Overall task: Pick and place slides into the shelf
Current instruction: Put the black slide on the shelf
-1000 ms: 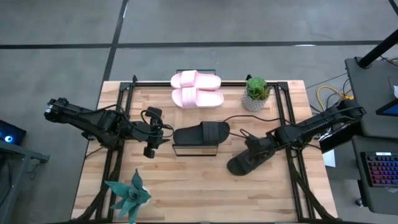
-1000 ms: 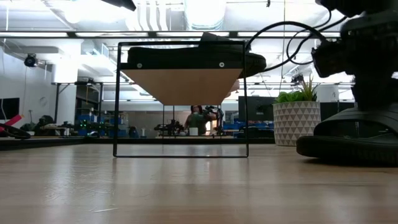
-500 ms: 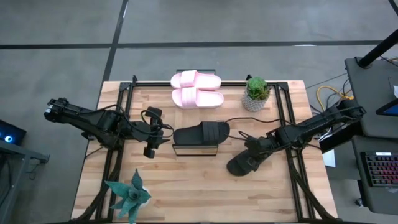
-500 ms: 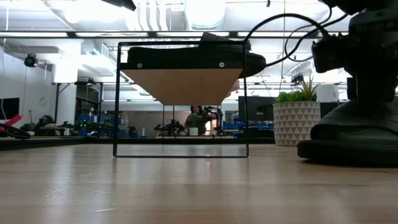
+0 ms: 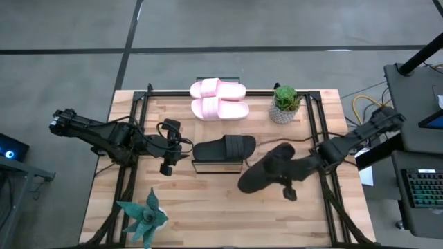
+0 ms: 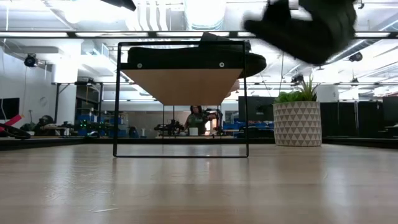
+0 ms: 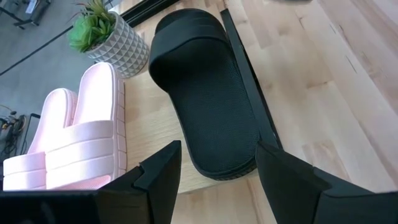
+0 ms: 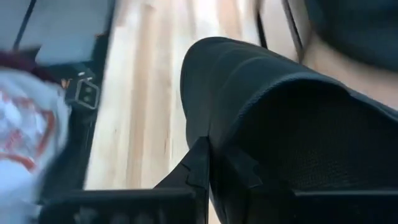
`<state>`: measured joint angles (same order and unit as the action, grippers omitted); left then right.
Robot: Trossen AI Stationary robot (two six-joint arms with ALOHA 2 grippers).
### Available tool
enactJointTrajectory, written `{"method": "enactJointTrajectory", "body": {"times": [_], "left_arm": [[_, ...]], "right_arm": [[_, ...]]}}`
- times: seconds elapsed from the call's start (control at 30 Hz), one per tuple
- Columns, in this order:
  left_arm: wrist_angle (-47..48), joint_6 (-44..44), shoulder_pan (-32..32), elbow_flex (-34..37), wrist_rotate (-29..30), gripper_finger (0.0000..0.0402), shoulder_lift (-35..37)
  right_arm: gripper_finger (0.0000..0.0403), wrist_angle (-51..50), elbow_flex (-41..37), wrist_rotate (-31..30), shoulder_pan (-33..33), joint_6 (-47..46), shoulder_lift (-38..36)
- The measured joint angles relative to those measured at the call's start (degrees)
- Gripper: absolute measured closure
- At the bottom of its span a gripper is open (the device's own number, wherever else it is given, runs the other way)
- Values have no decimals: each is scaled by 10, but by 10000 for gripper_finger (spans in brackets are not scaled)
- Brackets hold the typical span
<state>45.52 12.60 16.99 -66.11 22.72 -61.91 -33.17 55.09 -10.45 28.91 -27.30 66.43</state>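
One black slide (image 5: 223,147) lies flat on the shelf (image 5: 217,167), a small wooden rack with a thin black frame (image 6: 183,84). A second black slide (image 5: 266,170) hangs in the air just right of the shelf, with my right gripper (image 8: 213,167) shut on it. In the low view it is a blurred dark shape (image 6: 305,26) above shelf height. Two pink slides (image 5: 219,99) rest side by side on their soles at the table's far edge. My left gripper (image 5: 176,160) waits open, just left of the shelf. My right gripper pinches an edge of the black slide (image 8: 205,134) between its two shut fingers; whether that edge belongs to the strap or the sole I cannot tell. The fingers slant downward from the table's right side. The slide is lifted clear of the table, tilted.
A green plant in a patterned white pot (image 5: 284,104) stands at the far right, beside the pink slides. A spiky teal plant (image 5: 142,217) stands at the near left corner. Black frame rails (image 5: 322,149) and cables run along both sides. A person (image 6: 198,118) shows far behind the table.
My right gripper has risen from the table and swung toward the shelf, rolling its wrist. The black slide, which lay on the table at the right, has come up with it, is now clear of the table and has turned about.
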Motion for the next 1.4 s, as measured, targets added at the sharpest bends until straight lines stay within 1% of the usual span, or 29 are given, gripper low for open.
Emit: {"method": "enactJointTrajectory", "body": {"times": [0.07,0.2,0.27,0.33,0.4,0.43,0.5,0.63,0.7,0.83,0.9,0.97,1.07,1.23,1.33,1.4], "left_arm": [[0,3,0,0,-1,210,0],[-10,16,0,0,-20,210,0],[-26,29,0,0,-44,210,1],[-48,48,0,0,-80,210,2],[-77,78,0,0,-119,210,2],[-91,97,0,0,-140,210,2],[-118,141,0,0,-176,210,2],[-169,224,0,0,-223,210,3],[-193,260,0,0,-241,210,5],[-252,317,-5,1,-303,210,-8],[-277,336,-5,2,-318,210,-23],[-295,347,-8,2,-320,210,-40],[-324,345,-17,1,-319,210,-74],[-320,366,-28,1,-284,210,-123],[-329,387,-34,-3,-273,210,-141],[-346,390,-36,-3,-271,210,-147]], "right_arm": [[390,6,23,-15,18,85,8],[390,33,56,-16,43,260,21],[390,51,70,-16,51,325,27],[390,76,77,-8,53,396,32],[390,112,76,29,53,470,36],[390,140,73,59,50,511,38],[390,165,65,120,46,587,42],[390,190,53,204,39,683,59],[390,212,47,228,33,727,72],[390,255,39,263,12,775,107],[390,265,39,283,-2,788,125],[390,282,39,313,-19,800,144],[390,279,44,367,-43,808,172],[390,286,66,437,-71,810,216],[390,284,77,472,-76,824,237],[390,280,86,483,-76,833,250]]}}
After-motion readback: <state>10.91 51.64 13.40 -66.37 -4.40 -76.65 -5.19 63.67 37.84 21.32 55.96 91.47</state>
